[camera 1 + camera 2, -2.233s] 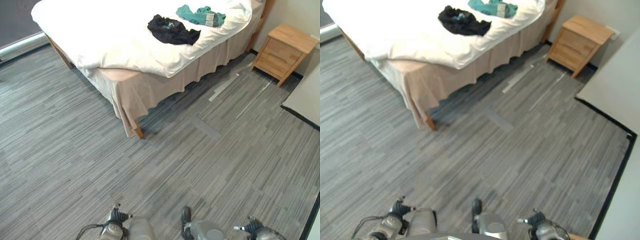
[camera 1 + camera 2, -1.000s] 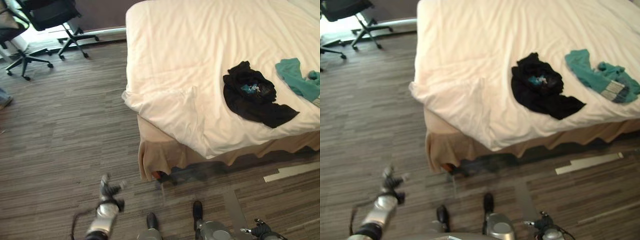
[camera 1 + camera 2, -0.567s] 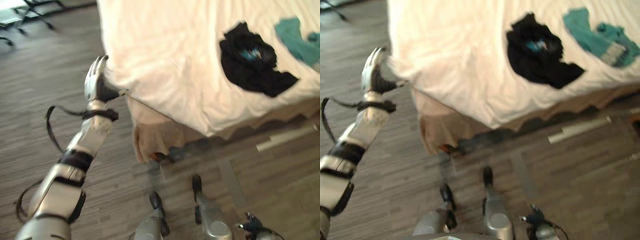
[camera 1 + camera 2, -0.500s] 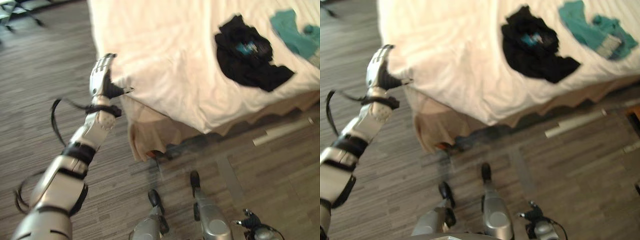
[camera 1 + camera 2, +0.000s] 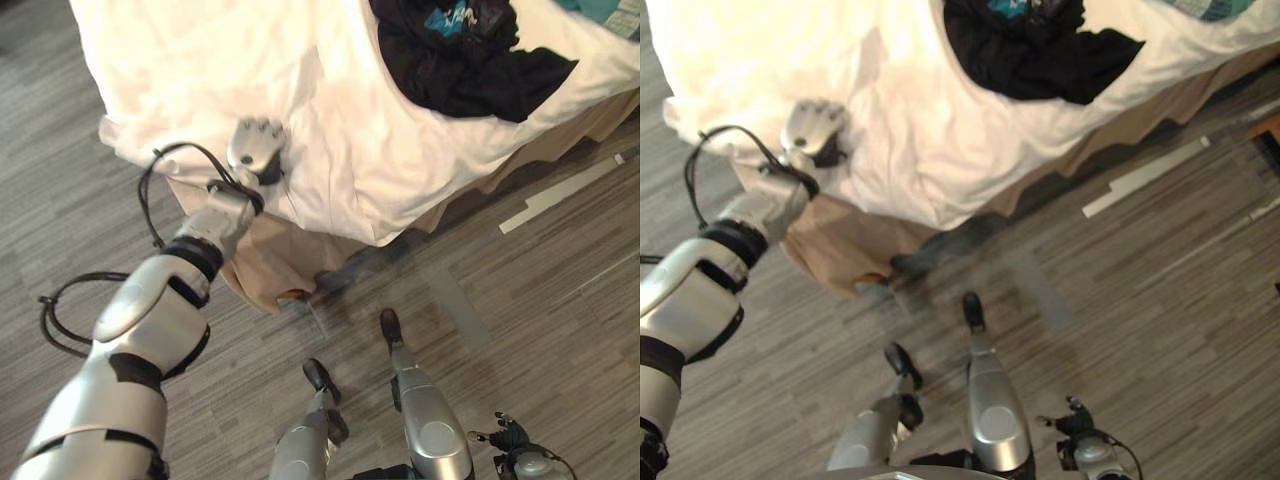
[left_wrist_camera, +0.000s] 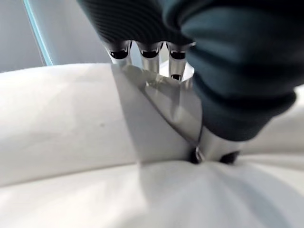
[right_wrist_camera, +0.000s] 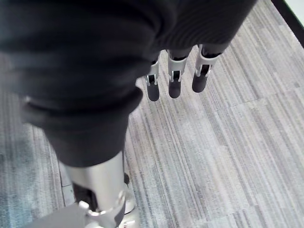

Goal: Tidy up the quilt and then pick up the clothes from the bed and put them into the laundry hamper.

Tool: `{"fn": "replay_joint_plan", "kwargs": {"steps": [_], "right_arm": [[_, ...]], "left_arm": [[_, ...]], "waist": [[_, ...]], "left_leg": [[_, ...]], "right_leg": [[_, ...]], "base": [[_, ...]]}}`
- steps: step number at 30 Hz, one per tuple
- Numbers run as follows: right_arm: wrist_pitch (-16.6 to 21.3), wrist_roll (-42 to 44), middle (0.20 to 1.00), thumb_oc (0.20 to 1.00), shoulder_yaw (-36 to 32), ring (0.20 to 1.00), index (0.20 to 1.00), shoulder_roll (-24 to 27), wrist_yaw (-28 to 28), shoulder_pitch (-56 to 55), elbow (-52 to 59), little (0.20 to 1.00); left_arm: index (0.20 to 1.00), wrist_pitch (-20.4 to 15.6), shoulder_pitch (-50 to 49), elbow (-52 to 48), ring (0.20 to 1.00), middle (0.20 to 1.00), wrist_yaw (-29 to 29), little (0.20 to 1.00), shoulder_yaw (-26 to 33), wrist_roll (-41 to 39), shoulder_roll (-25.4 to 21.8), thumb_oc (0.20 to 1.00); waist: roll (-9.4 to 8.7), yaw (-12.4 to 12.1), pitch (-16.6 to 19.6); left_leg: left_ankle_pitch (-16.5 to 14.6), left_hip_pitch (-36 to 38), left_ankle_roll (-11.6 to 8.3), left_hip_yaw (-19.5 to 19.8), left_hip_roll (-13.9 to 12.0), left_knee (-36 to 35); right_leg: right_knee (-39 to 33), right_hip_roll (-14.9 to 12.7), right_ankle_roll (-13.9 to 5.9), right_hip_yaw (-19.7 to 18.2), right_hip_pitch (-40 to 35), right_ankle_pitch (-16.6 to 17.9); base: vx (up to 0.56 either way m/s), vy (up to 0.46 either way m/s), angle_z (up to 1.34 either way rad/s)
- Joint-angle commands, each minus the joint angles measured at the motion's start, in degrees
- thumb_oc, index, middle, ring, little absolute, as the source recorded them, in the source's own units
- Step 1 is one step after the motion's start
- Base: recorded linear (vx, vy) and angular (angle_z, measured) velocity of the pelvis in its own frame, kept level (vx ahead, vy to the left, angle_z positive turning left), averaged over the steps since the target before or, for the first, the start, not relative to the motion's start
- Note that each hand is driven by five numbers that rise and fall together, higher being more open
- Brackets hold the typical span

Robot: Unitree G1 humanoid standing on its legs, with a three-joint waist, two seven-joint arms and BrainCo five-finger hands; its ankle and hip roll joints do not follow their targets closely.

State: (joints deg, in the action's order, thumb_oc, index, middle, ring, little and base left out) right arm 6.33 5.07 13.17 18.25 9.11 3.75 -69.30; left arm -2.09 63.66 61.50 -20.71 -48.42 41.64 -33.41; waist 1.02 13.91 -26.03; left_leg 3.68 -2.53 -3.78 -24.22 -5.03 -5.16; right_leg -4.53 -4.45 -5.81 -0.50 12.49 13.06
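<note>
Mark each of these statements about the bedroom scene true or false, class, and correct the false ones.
1. The left hand is on the white quilt near the bed's corner. True.
2. The black clothes lie on the floor. False: they lie on the quilt, on the bed.
3. The right hand holds the black clothes. False: it hangs over the grey floor with relaxed fingers, holding nothing.
4. A tan bed skirt hangs below the quilt's edge. True.
5. The left hand's fingers touch the quilt. True.
</note>
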Motion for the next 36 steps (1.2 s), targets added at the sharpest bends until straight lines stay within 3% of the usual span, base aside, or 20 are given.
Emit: {"fn": "replay_joint_plan", "kwargs": {"steps": [1,3,4,5,6,10,11,12,13,14,17,18,19,21,24,25,26,33,35,36], "right_arm": [[-0.24,1.30,1.000,1.000,-1.60,1.000,1.000,3.41,1.22,-0.89,-1.88,1.000],[0.12,0.35,1.000,1.000,-1.94,1.000,1.000,4.96,1.50,-0.41,0.79,1.000],[1.18,-1.78,1.000,1.000,-3.50,1.000,1.000,9.07,3.09,-0.01,12.15,1.000],[2.00,-2.20,1.000,1.000,-4.81,1.000,1.000,11.07,3.75,-0.18,18.70,1.000],[2.38,-3.28,1.000,1.000,-6.47,1.000,1.000,13.35,3.87,-1.63,27.29,1.000],[5.25,-4.27,1.000,1.000,-9.79,1.000,1.000,20.02,2.72,-1.15,43.13,1.000],[5.21,-4.27,1.000,1.000,-9.70,1.000,1.000,20.05,2.71,-1.09,43.16,1.000],[5.79,-5.05,0.548,0.548,-9.93,0.548,0.548,23.59,1.49,1.61,49.58,0.548],[5.75,-5.04,0.300,0.300,-9.84,0.300,0.300,23.60,1.48,1.68,49.61,0.300],[6.37,-6.25,0.200,0.200,-8.31,0.200,0.200,26.02,2.06,6.73,52.28,0.200],[5.89,-6.80,0.200,0.200,-2.94,0.200,0.200,27.29,3.59,18.11,51.77,0.200],[4.79,-6.29,0.200,0.200,1.84,0.200,0.200,26.92,4.87,28.06,49.57,0.200],[4.89,-6.24,0.200,0.200,2.26,0.200,0.200,26.89,4.94,28.61,49.25,0.200],[3.40,-3.79,0.200,0.200,10.44,0.200,0.200,27.76,6.34,46.59,40.88,0.200],[3.12,-2.73,0.200,0.200,13.43,0.200,0.200,27.85,6.49,52.88,36.45,0.200],[2.19,-1.27,0.200,0.200,18.46,0.200,0.200,27.41,7.03,63.52,27.27,0.200],[1.86,-0.81,0.200,0.200,19.95,0.200,0.200,26.80,7.15,67.13,24.41,0.200],[0.31,4.85,0.200,0.200,20.93,0.200,0.200,13.85,7.02,70.89,8.10,0.200],[-0.24,5.69,0.200,0.200,19.90,0.200,0.200,9.15,6.49,67.75,6.53,0.200],[-0.25,5.69,0.200,0.200,19.90,0.200,0.200,9.15,6.49,67.75,6.53,0.200]], "left_arm": [[0.200,-0.28,-7.92,6.25,0.200,0.200,4.66,0.200,1.23,3.33,0.09,0.200],[0.200,-0.50,-13.88,7.35,0.200,0.200,5.50,0.200,3.51,3.47,-1.15,0.200],[0.222,0.29,-22.49,7.81,0.222,0.222,5.92,0.222,10.03,1.49,-3.64,0.222],[0.539,0.60,-25.91,7.84,0.539,0.539,5.60,0.539,13.83,-0.30,-4.47,0.539],[1.000,1.14,-31.26,8.18,1.000,1.000,4.97,1.000,19.52,-2.34,-5.60,1.000],[1.000,2.43,-46.72,11.65,1.000,1.000,2.96,1.000,34.88,-8.66,-6.63,1.000],[1.000,2.44,-46.85,11.58,1.000,1.000,2.97,1.000,35.03,-8.64,-6.64,1.000],[1.000,2.25,-52.83,12.19,1.000,1.000,2.27,1.000,41.23,-12.43,-6.73,1.000],[1.000,2.26,-52.95,12.11,1.000,1.000,2.28,1.000,41.37,-12.42,-6.74,1.000],[1.000,1.41,-56.59,11.87,1.000,1.000,0.76,1.000,46.23,-18.00,-5.83,1.000],[1.000,0.18,-59.79,10.82,1.000,1.000,-2.08,1.000,50.57,-25.97,-3.44,1.000],[1.000,-0.99,-60.25,9.88,1.000,1.000,-3.01,1.000,49.81,-29.95,-1.05,1.000],[1.000,-1.00,-60.27,9.88,1.000,1.000,-3.02,1.000,50.07,-29.96,-0.96,1.000],[1.000,-2.48,-59.14,8.56,1.000,1.000,-3.66,1.000,46.14,-32.48,0.79,1.000],[1.000,-3.10,-58.64,7.95,1.000,1.000,-3.47,1.000,44.88,-33.43,1.32,1.000],[1.000,-4.45,-56.81,6.24,1.000,1.000,-3.39,1.000,40.97,-34.82,2.70,1.000],[1.000,-4.86,-55.58,5.34,1.000,1.000,-3.31,1.000,38.80,-35.11,3.46,1.000],[1.000,-4.56,-46.83,-0.47,1.000,1.000,-4.41,1.000,23.86,-31.56,10.90,1.000],[1.000,-4.29,-45.91,-1.64,1.000,1.000,-4.06,1.000,21.35,-30.80,12.71,1.000],[1.000,-4.29,-45.91,-1.64,1.000,1.000,-4.06,1.000,21.35,-30.80,12.71,1.000]], "waist": [[0.48,-0.36,4.22],[0.45,-0.53,5.53],[0.28,-1.21,6.62],[0.11,-1.57,6.81],[-0.15,-1.99,7.11],[-1.22,-4.99,7.63],[-1.23,-4.92,7.75],[-1.76,-6.99,7.78],[-1.78,-6.92,7.89],[-2.21,-9.11,7.83],[-2.96,-12.54,7.29],[-3.25,-15.04,6.21],[-3.24,-14.76,6.25],[-3.47,-17.80,3.95],[-3.36,-18.42,3.36],[-3.08,-20.17,1.83],[-2.98,-20.79,1.11],[0.34,-23.55,-2.46],[1.25,-23.87,-2.58],[1.25,-23.87,-2.54]], "left_leg": [[-3.51,1.38,-3.22,2.85,-2.79,3.44],[-3.52,3.00,-3.19,2.58,-2.64,2.51],[-3.58,4.73,-3.22,2.58,-2.54,1.64],[-3.71,5.44,-3.21,2.78,-2.49,1.47],[-3.57,5.84,-3.21,2.93,-2.53,1.27],[-3.89,7.21,-3.06,3.45,-2.66,1.27],[-3.77,7.03,-3.07,3.42,-2.67,1.28],[-3.88,7.26,-2.97,4.18,-2.66,1.41],[-3.76,7.07,-2.98,4.17,-2.67,1.42],[-3.76,6.91,-2.93,4.93,-2.85,1.52],[-3.22,5.50,-2.92,6.67,-3.05,1.81],[-2.47,3.48,-2.99,8.07,-3.25,2.10],[-2.36,3.21,-2.98,8.12,-3.26,2.16],[-1.08,-0.49,-3.34,10.23,-3.56,2.76],[-0.58,-2.22,-3.49,10.86,-3.78,2.96],[0.52,-5.26,-3.87,12.23,-4.21,3.16],[1.06,-6.65,-4.04,12.75,-4.34,3.14],[3.22,-14.52,-4.18,16.08,-3.91,2.42],[3.25,-15.16,-3.81,16.74,-3.65,2.64],[3.25,-15.22,-3.81,16.74,-3.65,2.65]], "right_leg": [[8.69,-4.78,-6.77,0.09,2.90,-10.43],[8.22,-4.79,-6.73,0.26,1.39,-10.19],[7.95,-4.80,-6.77,0.44,-0.16,-10.22],[8.13,-4.76,-6.76,0.44,-0.75,-10.48],[8.20,-4.68,-6.61,0.45,-1.09,-10.51],[9.05,-4.90,-6.38,1.49,-2.61,-11.56],[8.96,-4.88,-6.33,1.45,-2.46,-11.40],[9.30,-5.10,-6.22,2.24,-3.13,-11.83],[9.19,-5.08,-6.17,2.22,-2.99,-11.66],[9.39,-5.43,-6.13,3.09,-3.36,-12.00],[9.60,-5.92,-5.87,4.65,-3.25,-12.07],[9.74,-6.07,-5.65,5.65,-2.47,-11.95],[9.67,-6.08,-5.61,5.69,-2.29,-11.79],[10.27,-6.08,-5.22,7.07,-0.44,-11.70],[10.37,-6.17,-5.04,7.69,0.63,-11.42],[10.91,-6.55,-4.92,9.03,2.56,-11.34],[11.26,-6.76,-4.92,9.57,3.52,-11.28],[15.67,-8.00,-4.81,12.78,10.52,-12.43],[16.60,-8.37,-4.72,13.35,11.03,-12.73],[16.58,-8.36,-4.71,13.36,11.06,-12.71]], "base": [[0.06,0.046,-0.07],[0.08,0.052,-0.11],[0.09,0.075,-0.08],[0.07,0.074,-0.20],[0.03,0.047,-0.22],[0.00,0.018,0.03],[0.00,-0.009,0.13],[-0.01,-0.017,0.18],[-0.01,-0.026,0.24],[-0.01,-0.041,0.31],[-0.05,-0.062,0.49],[-0.08,-0.056,0.52],[-0.09,-0.051,0.54],[-0.10,-0.044,0.50],[-0.07,-0.029,0.61],[-0.08,-0.030,0.53],[-0.11,-0.042,0.23],[-0.07,-0.019,0.40],[-0.02,-0.001,0.13],[0.02,0.016,0.04]]}}
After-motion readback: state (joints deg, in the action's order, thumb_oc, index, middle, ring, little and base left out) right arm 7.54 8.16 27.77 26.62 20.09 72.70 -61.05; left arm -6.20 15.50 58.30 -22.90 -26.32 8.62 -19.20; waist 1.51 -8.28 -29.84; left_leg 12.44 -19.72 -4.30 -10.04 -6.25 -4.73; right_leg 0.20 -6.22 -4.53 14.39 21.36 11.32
